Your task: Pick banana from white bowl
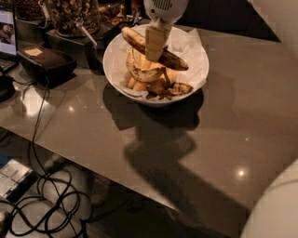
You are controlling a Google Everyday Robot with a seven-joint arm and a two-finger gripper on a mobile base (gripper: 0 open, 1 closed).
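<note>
Jaws pinched on the banana (176,61) at about its middle; I read the gripper (156,52) as coming down from 12 o'clock over the white bowl (111,69), its pale fingers (155,41) crossing the fruit. The banana lies tilted, one end toward 11 o'clock of the bowl and the blackened end toward 3 o'clock. The fingers hide its middle stretch. Whether its dark end touches the contents beneath, I cannot tell.

Below it in the bowl lie a curved yellow banana (139,72), orange fruit pieces (136,85) and dark scraps (173,88) at 5 o'clock, on crumpled paper lining (188,41). The bowl stands on a grey table (223,135).

At 9 o'clock from the bowl sits a black box (44,62); at 10 o'clock, a jar (72,14), its top cut off. A white robot body (279,209) is cropped at 5 o'clock, and cables (46,200) trail on the floor at 7 o'clock.
</note>
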